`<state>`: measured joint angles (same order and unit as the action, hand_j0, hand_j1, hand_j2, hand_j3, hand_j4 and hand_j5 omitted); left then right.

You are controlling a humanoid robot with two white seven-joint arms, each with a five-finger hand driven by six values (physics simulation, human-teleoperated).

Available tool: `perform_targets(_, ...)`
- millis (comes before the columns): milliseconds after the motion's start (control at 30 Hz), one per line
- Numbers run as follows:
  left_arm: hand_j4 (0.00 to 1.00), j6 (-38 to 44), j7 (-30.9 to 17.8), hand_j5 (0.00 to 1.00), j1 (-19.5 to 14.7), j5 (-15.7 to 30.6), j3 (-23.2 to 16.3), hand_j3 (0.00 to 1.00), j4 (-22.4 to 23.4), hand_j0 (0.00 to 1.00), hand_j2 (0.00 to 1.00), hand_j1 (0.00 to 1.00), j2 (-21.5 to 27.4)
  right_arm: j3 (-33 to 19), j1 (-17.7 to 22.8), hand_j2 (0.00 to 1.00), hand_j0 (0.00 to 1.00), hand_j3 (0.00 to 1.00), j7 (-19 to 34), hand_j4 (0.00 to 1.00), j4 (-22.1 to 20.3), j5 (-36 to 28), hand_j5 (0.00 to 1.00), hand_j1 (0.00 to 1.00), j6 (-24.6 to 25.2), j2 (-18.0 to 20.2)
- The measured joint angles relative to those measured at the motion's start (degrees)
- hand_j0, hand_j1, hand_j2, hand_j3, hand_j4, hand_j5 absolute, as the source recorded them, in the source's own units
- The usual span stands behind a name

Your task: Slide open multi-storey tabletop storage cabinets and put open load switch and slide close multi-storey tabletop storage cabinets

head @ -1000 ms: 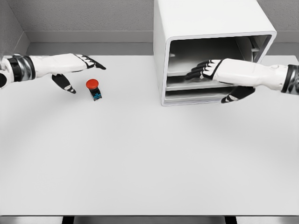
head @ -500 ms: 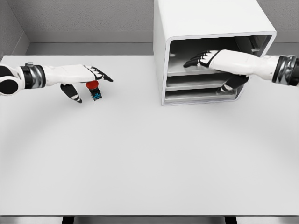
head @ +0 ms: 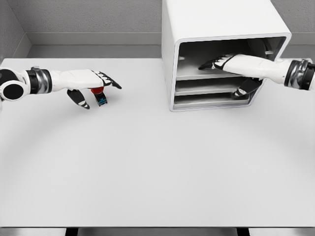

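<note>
The load switch (head: 100,96), a red button on a small black and teal base, stands on the white table (head: 147,157) at the left. My left hand (head: 96,83) hovers right over it, fingers spread and thumb hanging down to its left, holding nothing. The white storage cabinet (head: 216,29) stands at the back right with its front open, showing three shelves. My right hand (head: 219,62) reaches into the top compartment with fingers extended flat over the upper shelf (head: 197,74), thumb down by the middle shelf.
A grey wall runs behind the table. The cabinet takes up the back right corner. The table's front edge lies along the bottom of the view.
My left hand has moved right and down until it covers the top of the red switch. My right hand has pushed deeper into the cabinet's top compartment.
</note>
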<state>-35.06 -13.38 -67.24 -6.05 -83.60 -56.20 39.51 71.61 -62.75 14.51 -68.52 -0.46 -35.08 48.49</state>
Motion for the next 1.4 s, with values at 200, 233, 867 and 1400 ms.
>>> perform_targets(200,0.81,0.0,0.0,0.81,-0.1,-0.1,0.0,0.81,1.1,0.81,0.81,0.81,-0.1,-0.1,0.6,1.0,1.0,1.0,0.0,1.0,1.2,0.1,1.0,1.0,0.0,-0.1)
perform_targets(233,0.81,0.0,0.0,0.81,-0.1,-0.2,0.1,0.81,1.4,0.81,0.81,0.81,-0.2,-0.1,0.6,1.0,1.0,1.0,0.0,1.0,1.2,0.0,1.0,1.0,0.0,-0.1)
perform_targets(867,0.68,0.1,-0.1,0.68,-0.1,-1.3,0.6,0.68,5.6,0.68,0.68,0.68,-2.6,-1.5,3.2,1.0,1.0,1.0,-0.3,1.0,1.2,-3.1,1.0,1.0,0.9,-0.4)
perform_targets(1400,0.53,-0.1,-0.1,0.53,0.0,-1.6,0.1,0.53,5.8,0.53,0.53,0.53,-3.3,-0.9,5.1,1.0,1.0,1.0,0.1,1.0,-5.4,-1.8,1.0,1.0,0.0,5.1)
